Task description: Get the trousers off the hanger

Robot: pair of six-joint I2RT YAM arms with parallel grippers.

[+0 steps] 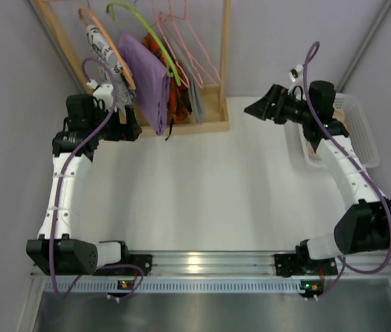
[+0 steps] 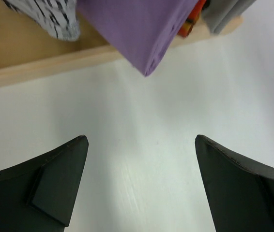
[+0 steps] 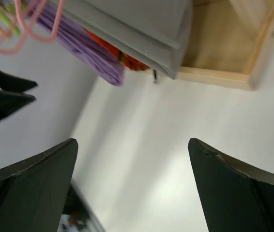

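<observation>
- Left pincer (image 1: 132,128) stands released, jaws wide apart and holding nothing, raised beside the wooden rack (image 1: 213,126) at the back of the desk (image 1: 209,200).
- Right pincer (image 1: 254,108) is likewise spread and empty, pointing in at the rack from the other side, with a white basket (image 1: 361,135) behind its arm.
- Trousers: several garments hang there, and I take the purple ones (image 1: 148,79) on the green hanger (image 1: 140,19) to be the pair meant (I can't be sure; a grey piece (image 3: 142,34) and an orange one hang just beside).
- They hang on the hanger now, hem just above the rack's base rail.
- Step in hand, I'd judge, is the approach.
- Next calls for the left pincer to close on the purple hem without snagging its neighbours.
</observation>
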